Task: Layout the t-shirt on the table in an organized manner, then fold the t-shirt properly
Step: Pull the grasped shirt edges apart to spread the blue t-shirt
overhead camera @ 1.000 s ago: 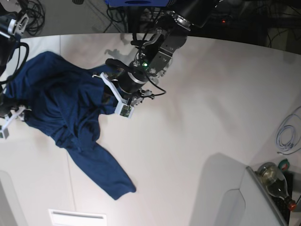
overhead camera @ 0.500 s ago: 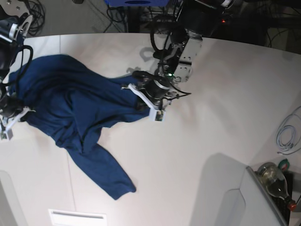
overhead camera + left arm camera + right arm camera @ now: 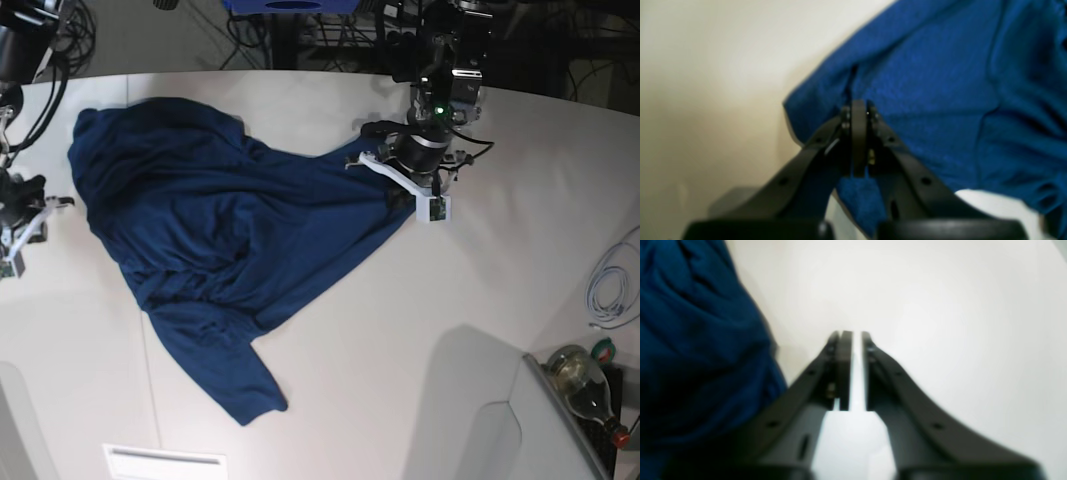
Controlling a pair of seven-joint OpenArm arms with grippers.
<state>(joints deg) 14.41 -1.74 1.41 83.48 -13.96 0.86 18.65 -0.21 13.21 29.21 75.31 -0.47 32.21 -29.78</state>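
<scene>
A large, plain dark navy blue fabric t-shirt [image 3: 215,240] is lying rumpled across the smooth white desk [image 3: 400,330], one sleeve trailing toward the near edge. The left hand [image 3: 405,195] is sitting at the shirt's right corner, where the cloth is drawn out toward it. The right hand [image 3: 15,240] is hanging beside the shirt's left edge, apart from it. A coiled white cable [image 3: 612,285] is lying at the desk's right edge, near a glass bottle [image 3: 585,385].

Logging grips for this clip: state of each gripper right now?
Left gripper: shut on the t-shirt.
Right gripper: slightly open, holding nothing.
</scene>
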